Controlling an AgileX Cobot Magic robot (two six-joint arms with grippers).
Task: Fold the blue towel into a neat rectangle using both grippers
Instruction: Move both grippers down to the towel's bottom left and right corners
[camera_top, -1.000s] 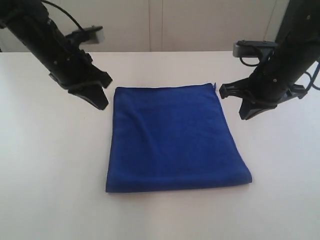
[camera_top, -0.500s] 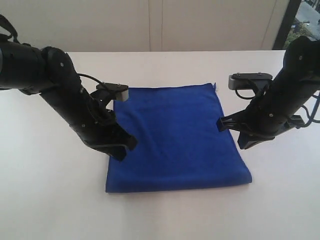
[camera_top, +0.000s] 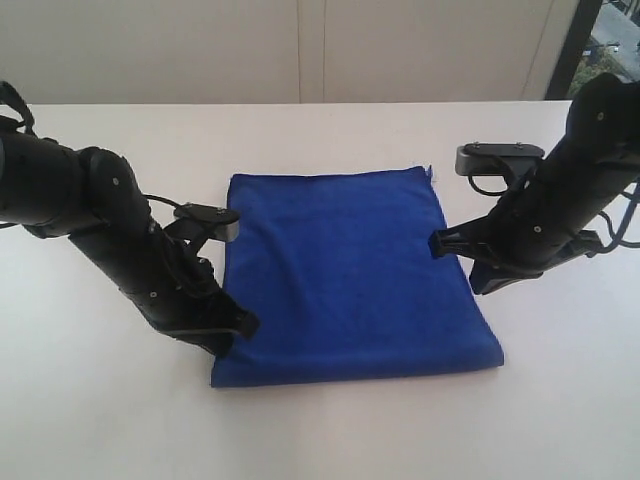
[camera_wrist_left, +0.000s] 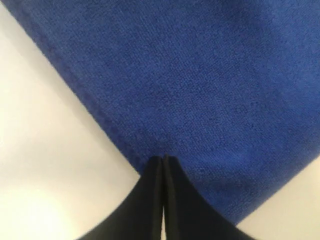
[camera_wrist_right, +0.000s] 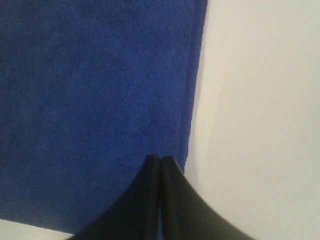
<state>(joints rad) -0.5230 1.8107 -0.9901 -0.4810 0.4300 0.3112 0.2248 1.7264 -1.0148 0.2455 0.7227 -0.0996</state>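
The blue towel (camera_top: 350, 270) lies flat on the white table (camera_top: 320, 440) as a smooth near-square, with a small thread at its far right corner. My left gripper (camera_top: 232, 345) is shut, its tips down at the towel's left edge near the front left corner. In the left wrist view the closed left gripper (camera_wrist_left: 163, 159) meets the blue towel (camera_wrist_left: 200, 75) just inside its stitched hem. My right gripper (camera_top: 478, 288) is shut at the towel's right edge, about halfway along. The right wrist view has the right gripper (camera_wrist_right: 160, 159) over the blue towel (camera_wrist_right: 90, 90) beside its hem. Nothing sits between either pair of fingers.
Bare white tabletop surrounds the towel on all sides. A pale wall (camera_top: 300, 50) runs behind the table, with a dark post (camera_top: 565, 50) at the back right. Both black arms reach in from the sides, each carrying a small camera.
Both arms have come forward and down along the towel's sides. The left one travelled from the back left corner to near the front left corner; the right moved less. Jaws stayed shut.
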